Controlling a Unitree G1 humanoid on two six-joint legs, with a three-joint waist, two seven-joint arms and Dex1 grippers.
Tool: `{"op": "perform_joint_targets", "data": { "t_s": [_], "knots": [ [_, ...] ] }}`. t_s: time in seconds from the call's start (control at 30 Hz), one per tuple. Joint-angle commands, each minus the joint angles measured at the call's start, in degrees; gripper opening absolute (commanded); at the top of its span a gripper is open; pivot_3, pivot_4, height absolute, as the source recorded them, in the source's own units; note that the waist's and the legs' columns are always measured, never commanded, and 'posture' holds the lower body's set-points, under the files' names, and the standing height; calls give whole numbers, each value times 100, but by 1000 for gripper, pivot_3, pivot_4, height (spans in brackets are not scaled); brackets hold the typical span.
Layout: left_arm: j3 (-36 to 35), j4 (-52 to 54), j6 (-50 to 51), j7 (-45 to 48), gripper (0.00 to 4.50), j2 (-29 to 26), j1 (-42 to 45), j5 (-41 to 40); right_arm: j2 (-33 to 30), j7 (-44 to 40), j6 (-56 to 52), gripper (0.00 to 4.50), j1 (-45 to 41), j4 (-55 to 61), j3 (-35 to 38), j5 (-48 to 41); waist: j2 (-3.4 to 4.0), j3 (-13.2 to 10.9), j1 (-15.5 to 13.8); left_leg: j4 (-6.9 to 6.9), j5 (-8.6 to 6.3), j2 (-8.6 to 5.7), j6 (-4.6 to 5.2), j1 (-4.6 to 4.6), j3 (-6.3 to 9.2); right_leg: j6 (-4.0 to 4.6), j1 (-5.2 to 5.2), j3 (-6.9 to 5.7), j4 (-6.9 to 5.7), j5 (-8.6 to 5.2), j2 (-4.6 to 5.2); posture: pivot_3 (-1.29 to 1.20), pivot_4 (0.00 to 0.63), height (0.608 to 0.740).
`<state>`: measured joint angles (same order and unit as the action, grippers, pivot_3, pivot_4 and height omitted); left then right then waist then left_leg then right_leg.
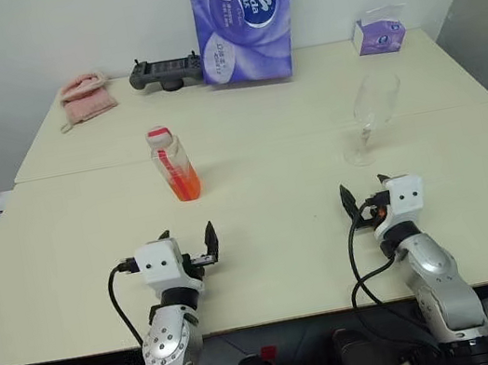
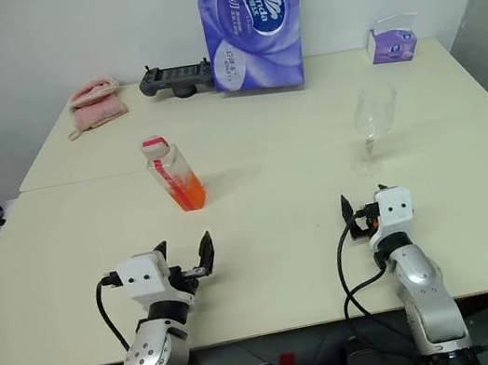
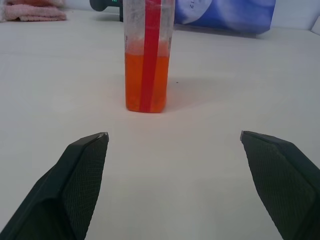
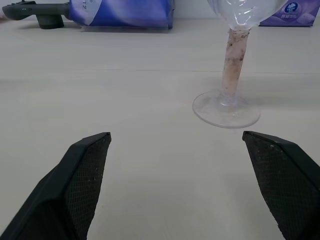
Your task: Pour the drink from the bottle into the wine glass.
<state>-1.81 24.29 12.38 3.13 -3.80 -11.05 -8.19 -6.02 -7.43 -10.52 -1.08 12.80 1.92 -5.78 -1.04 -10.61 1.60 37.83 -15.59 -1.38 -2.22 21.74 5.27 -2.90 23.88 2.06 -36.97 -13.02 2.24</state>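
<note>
Left eye view: capped bottle half full of orange drink; both claws spread wide, empty.

Silver arms, white wrists, black cables

Cream table with a seam across the middle, carrying the bottle upright left of centre, orange-red drink filling its lower part. Wine glass standing off to the right, well apart from it. Along the far edge, left to right: pink cloth, black controller, purple tissue pack standing upright, small purple tissue box.
</note>
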Motion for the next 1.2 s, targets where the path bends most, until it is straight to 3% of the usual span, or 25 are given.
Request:
{"op": "perform_joint_targets", "data": {
  "t_s": [0.03, 0.33, 0.5, 0.67, 1.03, 1.2],
  "knots": [
    [-28, 362, -6, -275, 4500, 118, -79, 185, -32, -45, 128, 4486, 12, 307, 14, -28, 0, 0, 0, 0, 0, 0, 0, 0, 0, 0, 0, 0, 0, 0, 0, 0, 150, 740],
    [0, 274, -9, -219, 4500, 228, -60, 35, -58, -168, 174, 4486, -91, 240, -73, -39, 0, 0, 0, 0, 0, 1, 0, 0, -3, 0, 1, 1, 0, 0, -1, 0, 150, 740],
    [-107, -135, -77, -372, 4500, 187, 530, 206, -474, -1496, -276, 4486, -398, 833, -841, -613, 0, 0, 5, 2, 0, -2, 0, -2, -6, 0, 1, 2, -2, 1, -4, 0, 150, 740],
    [-212, -534, -71, -410, 4500, 176, 1125, 203, -550, -1946, -871, 4486, -1130, 850, -1101, -1008, -1, 0, 4, 2, -1, -7, -2, -4, -2, 5, 0, -3, -1, 5, -18, 0, 150, 740],
    [-591, -954, 159, -393, 4500, -145, 2254, 171, -622, -2282, -905, 4486, -2188, 29, -960, -1110, -2, 0, 4, 6, -2, -10, -4, -3, 1, 27, 1, -5, -3, 22, -17, 0, 150, 740],
    [-685, -910, 741, -289, 4500, -388, 2777, 54, -558, -2541, -1678, 4486, -2631, 30, -667, -1947, -2, 0, 5, 6, -2, -12, -5, 2, -2, 29, 9, -1, -5, 25, -17, 0, 150, 740]
  ]
}}
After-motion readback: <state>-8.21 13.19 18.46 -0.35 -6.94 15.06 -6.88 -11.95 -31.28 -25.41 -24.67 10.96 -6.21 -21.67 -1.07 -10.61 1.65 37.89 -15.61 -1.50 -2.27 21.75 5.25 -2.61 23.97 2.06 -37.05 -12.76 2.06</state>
